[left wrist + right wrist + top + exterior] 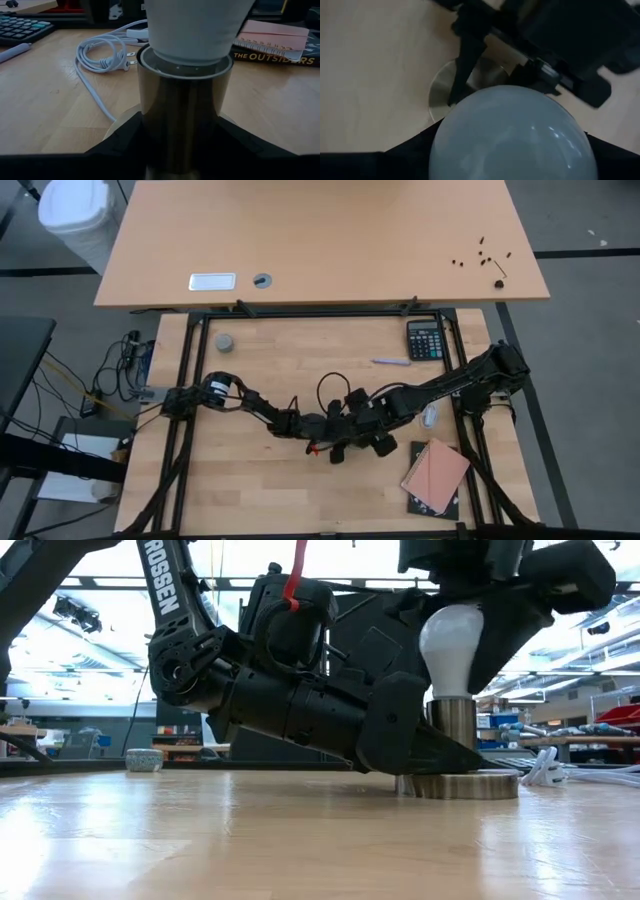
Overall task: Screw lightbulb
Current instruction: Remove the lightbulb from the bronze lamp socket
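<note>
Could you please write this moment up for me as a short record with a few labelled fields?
bulb: lightbulb stands upright, its screw end inside the metal socket
base: round silvery disc base flat on the wooden table
left gripper: low at the table, jaws around the socket
right gripper: above, jaws around the bulb's glass
cord: white cord lies coiled behind the socket
nearby: calculator, pen, notebook
</note>
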Controlling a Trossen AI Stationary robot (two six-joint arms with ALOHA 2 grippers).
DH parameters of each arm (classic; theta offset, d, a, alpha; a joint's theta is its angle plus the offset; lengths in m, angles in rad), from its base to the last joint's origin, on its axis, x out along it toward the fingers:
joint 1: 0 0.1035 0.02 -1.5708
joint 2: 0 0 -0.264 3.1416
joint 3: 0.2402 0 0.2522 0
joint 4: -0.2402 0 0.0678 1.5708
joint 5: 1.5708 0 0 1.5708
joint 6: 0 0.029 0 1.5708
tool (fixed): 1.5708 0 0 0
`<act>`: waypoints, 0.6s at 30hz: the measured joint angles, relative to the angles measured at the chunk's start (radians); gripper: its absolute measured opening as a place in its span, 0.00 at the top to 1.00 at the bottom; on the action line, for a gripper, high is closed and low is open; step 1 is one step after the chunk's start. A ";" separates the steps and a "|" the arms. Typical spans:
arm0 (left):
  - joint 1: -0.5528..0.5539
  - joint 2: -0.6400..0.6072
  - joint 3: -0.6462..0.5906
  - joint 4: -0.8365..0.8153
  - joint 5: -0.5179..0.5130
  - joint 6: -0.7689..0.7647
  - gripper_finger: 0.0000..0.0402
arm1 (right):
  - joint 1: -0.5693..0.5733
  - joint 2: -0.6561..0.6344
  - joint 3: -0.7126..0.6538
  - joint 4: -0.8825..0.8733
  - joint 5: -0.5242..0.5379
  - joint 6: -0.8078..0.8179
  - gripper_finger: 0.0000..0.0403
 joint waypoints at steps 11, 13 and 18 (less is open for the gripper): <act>0.000 0.000 0.000 0.000 0.002 -0.002 0.53 | 0.000 0.000 0.000 0.004 0.001 -0.155 0.32; 0.000 0.000 0.000 0.000 0.002 -0.002 0.53 | 0.004 0.000 0.000 0.005 0.002 -0.116 0.32; 0.000 0.000 0.000 0.000 0.001 -0.003 0.53 | 0.005 0.001 0.000 0.021 0.006 -0.018 0.32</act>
